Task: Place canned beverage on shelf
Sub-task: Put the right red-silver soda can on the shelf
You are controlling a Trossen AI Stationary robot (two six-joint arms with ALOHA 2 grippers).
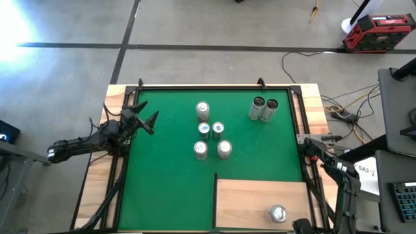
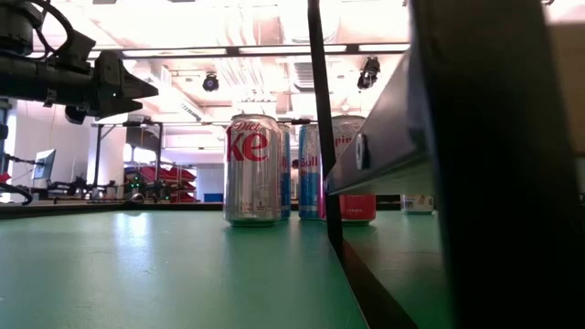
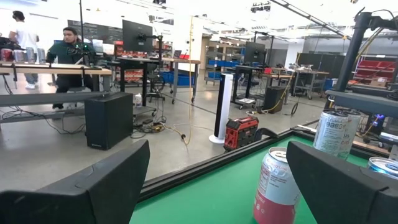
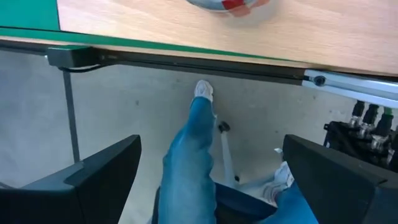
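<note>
A silver canned beverage (image 1: 278, 213) stands upright on its base on the shelf (image 1: 250, 201), a pale wooden panel raised above the green mat's near right corner. Its red-and-white side shows in the right wrist view (image 4: 227, 4). My right gripper (image 4: 211, 146) hangs open just past the table's near edge, close to that can, pointing steeply down with nothing between its fingers. At the mat's left edge my left gripper (image 1: 146, 120) is open and level, pointing across the mat at the cans; nothing is between its fingers (image 3: 217, 149).
Several cans (image 1: 209, 133) stand grouped at mid-mat, and two more (image 1: 263, 109) at the far right. A pink-and-white can (image 3: 277, 186) stands ahead of my left gripper. A person's jeans-clad legs (image 4: 189, 162) are below the near edge. The shelf's dark edge (image 2: 457, 164) fills the low view's right.
</note>
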